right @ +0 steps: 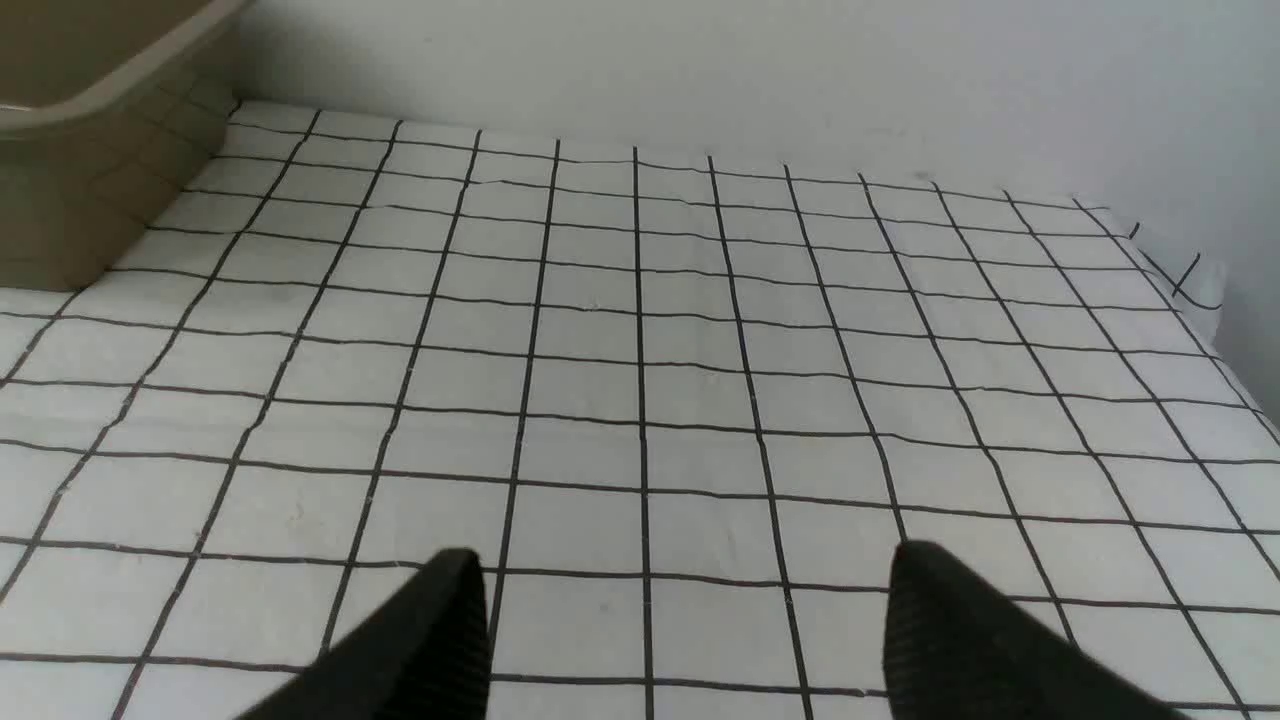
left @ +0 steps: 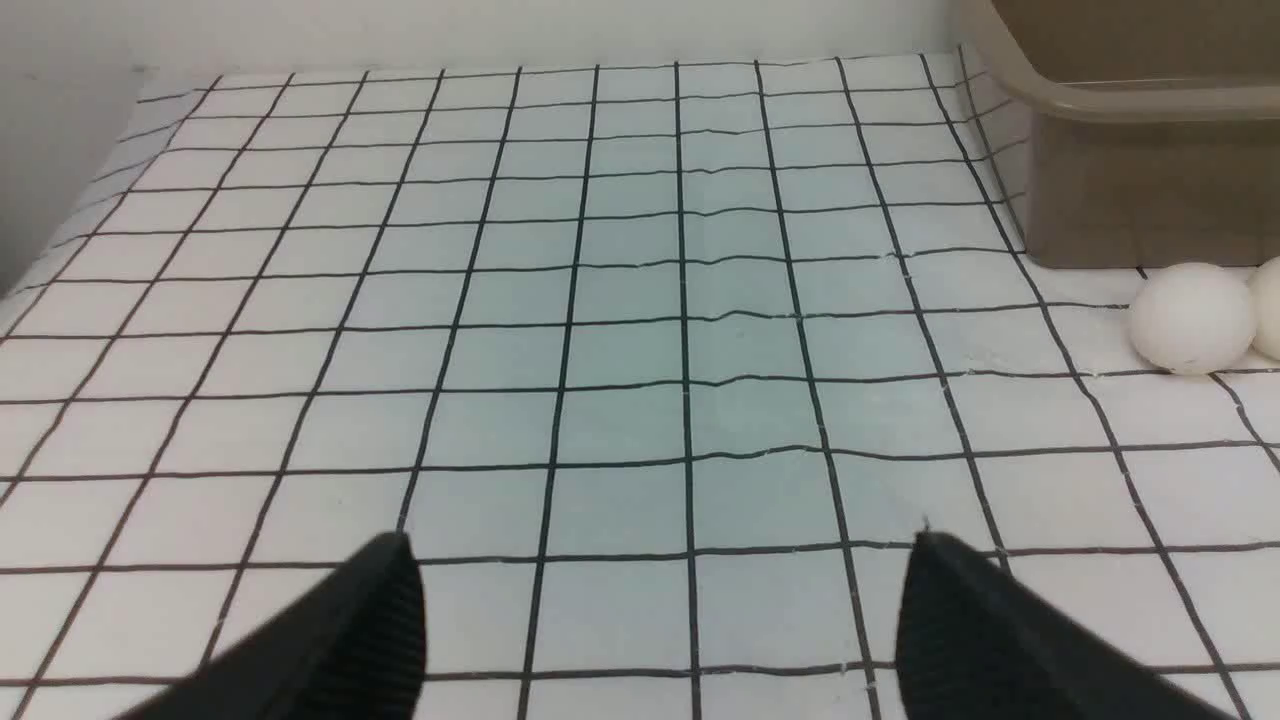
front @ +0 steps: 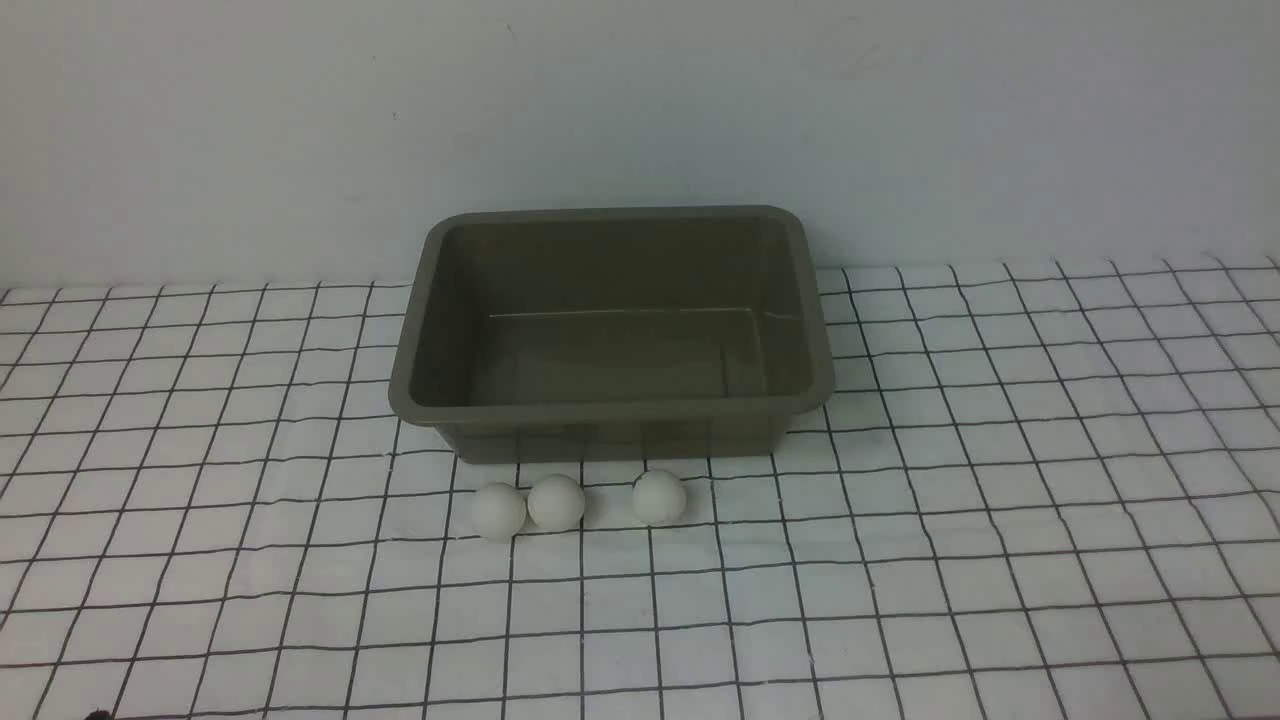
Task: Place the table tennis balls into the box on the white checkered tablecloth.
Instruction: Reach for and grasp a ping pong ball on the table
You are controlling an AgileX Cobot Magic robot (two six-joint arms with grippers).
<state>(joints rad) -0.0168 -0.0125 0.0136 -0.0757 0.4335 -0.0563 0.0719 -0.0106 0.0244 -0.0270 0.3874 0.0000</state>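
Three white table tennis balls lie in a row on the white checkered tablecloth just in front of the box: one at the left, one touching it, one apart at the right. The olive-brown box stands behind them with nothing inside. Neither arm shows in the front view. In the left wrist view my left gripper is open over bare cloth, with a ball and the box off to one side. My right gripper is open above bare cloth, a corner of the box in its view.
A plain pale wall rises right behind the box. The cloth ends at that wall and, in the right wrist view, at an edge beside another wall.
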